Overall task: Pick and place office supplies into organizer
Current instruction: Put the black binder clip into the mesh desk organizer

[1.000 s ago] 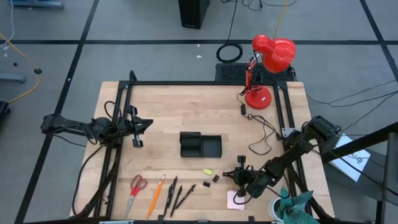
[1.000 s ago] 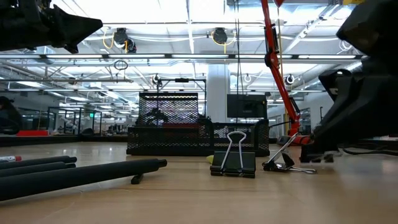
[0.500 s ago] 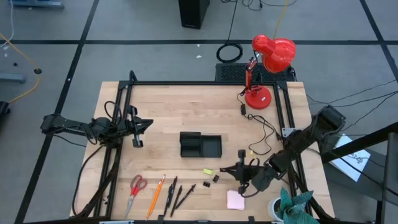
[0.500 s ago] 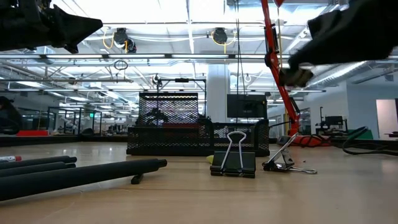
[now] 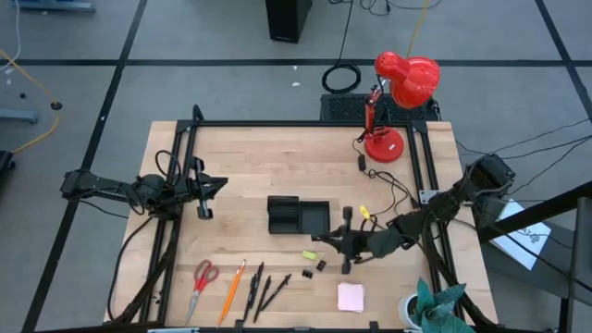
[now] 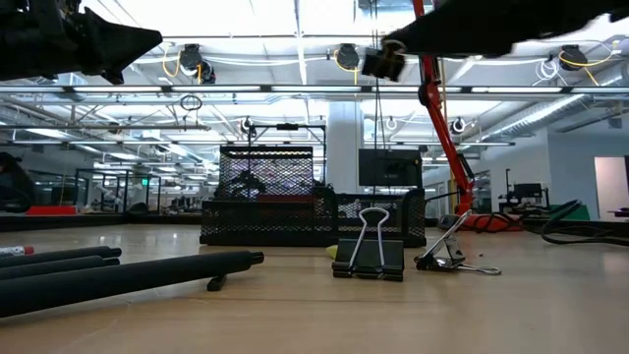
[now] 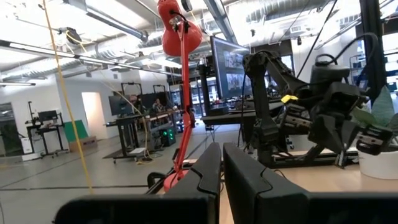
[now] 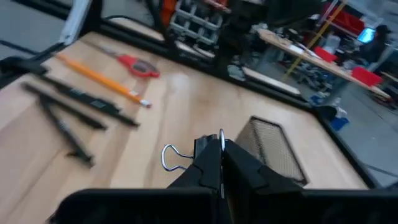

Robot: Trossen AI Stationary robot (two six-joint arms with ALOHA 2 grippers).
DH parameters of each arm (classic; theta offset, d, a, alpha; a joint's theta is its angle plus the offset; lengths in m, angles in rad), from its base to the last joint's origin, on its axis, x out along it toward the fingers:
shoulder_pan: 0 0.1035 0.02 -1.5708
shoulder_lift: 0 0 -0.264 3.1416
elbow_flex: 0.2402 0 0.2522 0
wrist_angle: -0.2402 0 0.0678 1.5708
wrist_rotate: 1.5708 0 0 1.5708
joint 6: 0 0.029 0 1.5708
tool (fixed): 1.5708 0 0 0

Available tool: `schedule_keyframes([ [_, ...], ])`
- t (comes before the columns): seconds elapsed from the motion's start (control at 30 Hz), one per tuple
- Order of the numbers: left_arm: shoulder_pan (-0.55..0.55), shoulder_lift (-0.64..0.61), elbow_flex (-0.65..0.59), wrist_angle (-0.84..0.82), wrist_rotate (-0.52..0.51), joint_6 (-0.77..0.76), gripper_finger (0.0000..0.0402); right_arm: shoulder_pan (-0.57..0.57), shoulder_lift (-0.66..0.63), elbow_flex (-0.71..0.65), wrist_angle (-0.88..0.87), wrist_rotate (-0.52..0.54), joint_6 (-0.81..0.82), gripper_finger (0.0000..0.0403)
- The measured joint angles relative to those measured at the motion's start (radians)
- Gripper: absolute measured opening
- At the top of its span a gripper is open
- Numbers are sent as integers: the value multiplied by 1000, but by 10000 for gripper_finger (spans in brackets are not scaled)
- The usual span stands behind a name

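A: Right gripper point(image 5: 319, 242): how do its jaws stand?

B: Pressed together, fingertip to fingertip, as the right wrist view point(image 8: 219, 163) shows; a black clip is clamped by its wire loop between them. The clip point(image 8: 186, 155) is held up above the table at the fingertips.

A: Where does that gripper sit?

B: In the high view it hangs over the table just beside the organizer point(image 5: 298, 215), on its right-hand side, near the small yellow-green piece point(image 5: 309, 254); the arm stretches back to the table's right edge.

A: And the left gripper point(image 5: 204, 196)?

B: Its fingers point(image 7: 208, 174) stand nearly together with only a thin slit between them, holding nothing; it waits near the table's left edge, well apart from the organizer.

A: Location of the supplies?

B: All but the held clip lie on the bare table point(image 5: 259, 157) outside the organizer; red-handled scissors point(image 5: 202, 282), orange pencil point(image 5: 231, 289) and thin black pens point(image 5: 261, 289) lie in a row along the front edge; two tiny black clips point(image 5: 316, 267) rest near the yellow-green piece; the pale pink note pad point(image 5: 351, 296) lies toward the front right.

A: Other items?

B: A red desk lamp point(image 5: 396, 92) stands at the far right corner.
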Motion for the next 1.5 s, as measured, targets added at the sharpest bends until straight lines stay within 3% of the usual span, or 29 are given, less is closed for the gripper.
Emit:
schedule_keyframes([
  [0.17, 0, 0, 0, 0, 0, 7, 26, -35, 2, 72, -48, -51, -32, 1],
  [0.63, 0, 0, 0, 2, -1, 6, 26, -139, 101, 253, -165, -53, -57, 1],
  [0.8, 1, 0, 0, 0, -8, 6, 26, -187, 180, 328, -175, -175, -54, 0],
  [0.9, 1, 0, 0, 0, -8, 6, 26, -203, 225, 369, -214, -185, -55, 0],
  [1.5, 1, 0, 0, 0, -8, 6, 26, -272, 418, 385, -211, -233, 51, 0],
])
